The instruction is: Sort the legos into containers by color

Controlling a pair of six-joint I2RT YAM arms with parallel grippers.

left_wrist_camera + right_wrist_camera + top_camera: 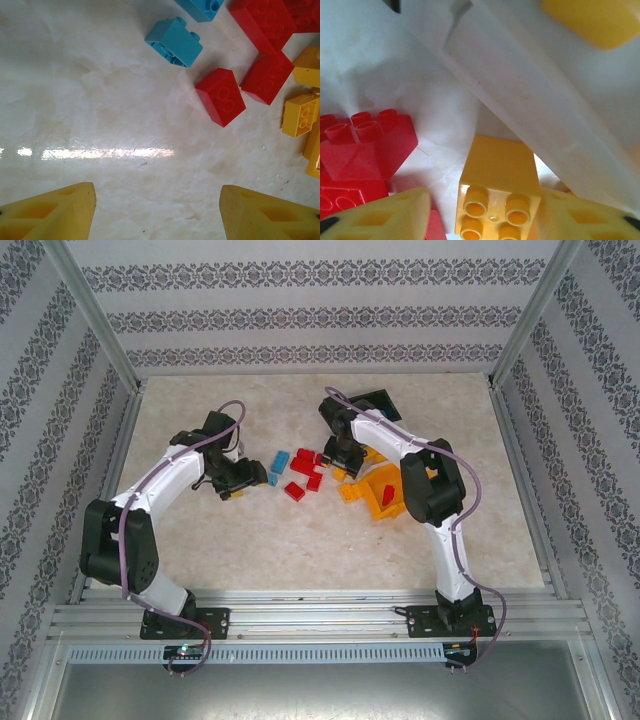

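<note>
Right gripper (482,200) is straddling yellow brick (497,165), jaws apart, unclamped | left gripper (157,192) is hovering, jaws apart, empty | centre brick before squeezing.

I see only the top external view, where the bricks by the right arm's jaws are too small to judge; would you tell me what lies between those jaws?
Observer: Between the right arm's jaws lies a small orange-yellow studded plastic brick. A gap shows on one side, so it isn't clamped yet.
Operator: Thank you. What stands behind that brick?
Observer: A white plastic wall, apparently the white bin's, runs diagonally just behind it.
Operator: And are the left arm's jaws carrying anything?
Observer: No, they stand open over bare marble-patterned tabletop, with a light blue studded brick ahead of them.
</note>
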